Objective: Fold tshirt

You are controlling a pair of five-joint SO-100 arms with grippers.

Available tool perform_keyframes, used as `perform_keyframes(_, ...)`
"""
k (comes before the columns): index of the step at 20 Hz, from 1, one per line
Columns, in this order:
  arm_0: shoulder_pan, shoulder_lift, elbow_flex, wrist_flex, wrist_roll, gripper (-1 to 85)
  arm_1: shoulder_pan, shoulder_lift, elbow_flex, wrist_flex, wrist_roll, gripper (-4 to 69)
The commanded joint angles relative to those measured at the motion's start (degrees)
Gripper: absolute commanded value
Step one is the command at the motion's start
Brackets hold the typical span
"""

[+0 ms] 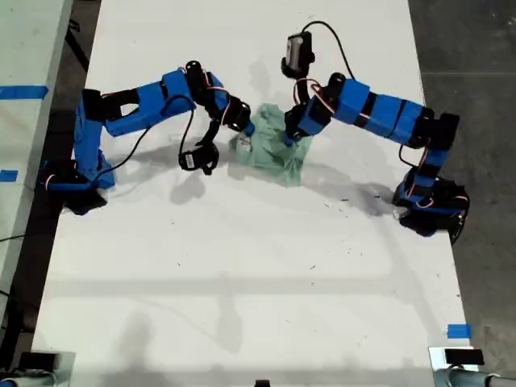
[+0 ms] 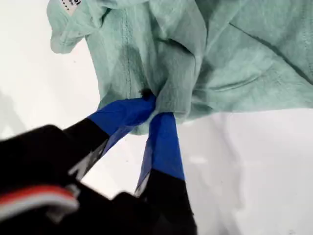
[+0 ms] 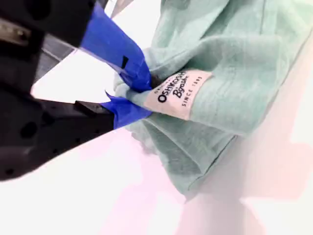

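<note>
The tshirt (image 1: 272, 145) is lying bunched on the white table (image 1: 242, 266) between both arms. My first gripper (image 2: 155, 106) is pinching its hem; my second gripper (image 3: 139, 95) is clamping cloth beside the tag (image 3: 178, 93) (lettering legible).

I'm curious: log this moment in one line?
my first gripper: shut on tshirt | my second gripper: shut on tshirt | tshirt bunched
</note>
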Motion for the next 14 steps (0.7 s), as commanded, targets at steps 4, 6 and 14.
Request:
perform_keyframes(4, -9.14, -18.37, -7.29, -8.26, -1.05, 23.8, 7.29, 4.04, 16.08, -14.24, -2.72, -2.0)
perform_keyframes(6, -11.69, -17.75, -7.29, -4.04, -2.64, 29.2, 9.84, 3.69, 18.19, -13.97, 0.18, 9.7)
perform_keyframes(14, -12.22, 14.59, -2.72, 17.75, -2.81, 29.1, 12.3, 27.33, 21.01, -0.44, 2.02, 33.3)
